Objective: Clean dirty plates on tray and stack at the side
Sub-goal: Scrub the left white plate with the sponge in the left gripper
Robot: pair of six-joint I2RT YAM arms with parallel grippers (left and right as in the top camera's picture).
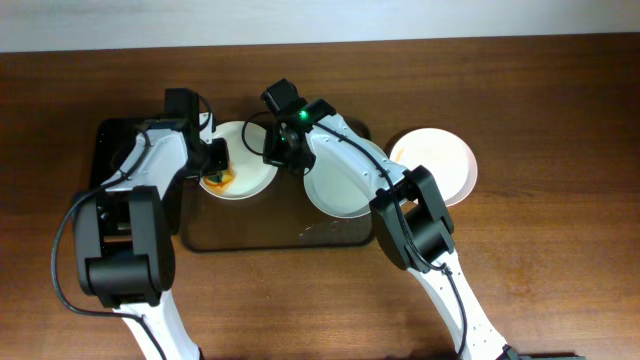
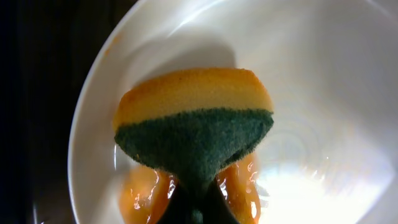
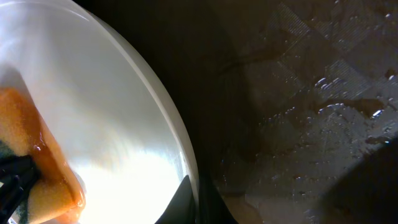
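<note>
A white plate [image 1: 245, 165] lies at the left end of the dark brown tray [image 1: 260, 225]. My left gripper [image 1: 215, 165] is shut on a yellow and green sponge [image 2: 193, 124] that presses into this plate [image 2: 311, 74], with orange sauce smears [image 2: 143, 193] under it. My right gripper [image 1: 272, 152] is shut on the same plate's right rim [image 3: 186, 168], one finger inside and one outside. A second plate [image 1: 345, 190] lies on the tray's right half, partly under the right arm. A third plate [image 1: 435, 165] rests on the table to the right of the tray.
A smaller black tray [image 1: 115, 140] lies left of the brown one, under the left arm. The brown tray's surface [image 3: 311, 93] is wet with droplets. Bare wooden table [image 1: 560, 250] surrounds the trays.
</note>
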